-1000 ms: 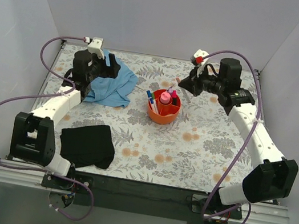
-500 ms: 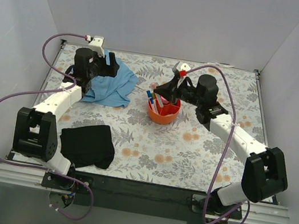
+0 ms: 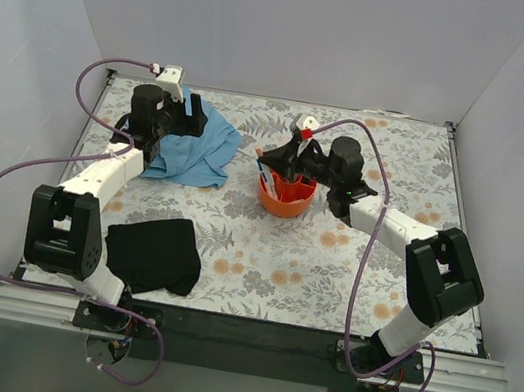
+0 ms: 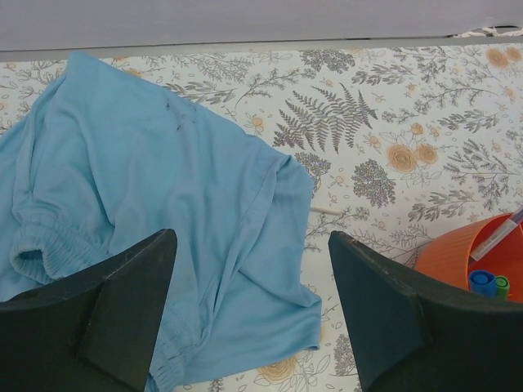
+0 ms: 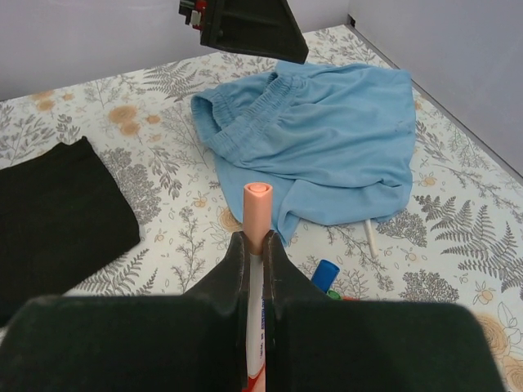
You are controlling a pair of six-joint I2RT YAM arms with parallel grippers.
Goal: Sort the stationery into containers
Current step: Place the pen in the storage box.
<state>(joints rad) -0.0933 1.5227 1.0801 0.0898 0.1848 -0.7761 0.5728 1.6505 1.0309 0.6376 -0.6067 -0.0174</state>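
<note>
Peach-pink at the cap and white down the barrel, the marker stands upright between the fingers of my right gripper, which are clamped on the barrel just below the cap. From above, that hand hangs over the far left rim of the orange bowl, which sits near the middle of the flowered table. A blue cap and a green cap already poke up from one compartment.

I judge the marker light and stiff, with a smooth round plastic barrel that could slip or swivel in a two-finger pinch. The barrel is the place to hold it. The cap might pull off if it were gripped there. It is narrow enough to drop into a compartment tip first, provided I let go low and close to the divider so it does not bounce out.

My left gripper has its fingers wide apart and holds nothing. It hovers over the blue cloth, well apart from the bowl. A thin white stick lies on the table at that cloth's edge, but I cannot tell what it is. The black cloth lies further off.
</note>
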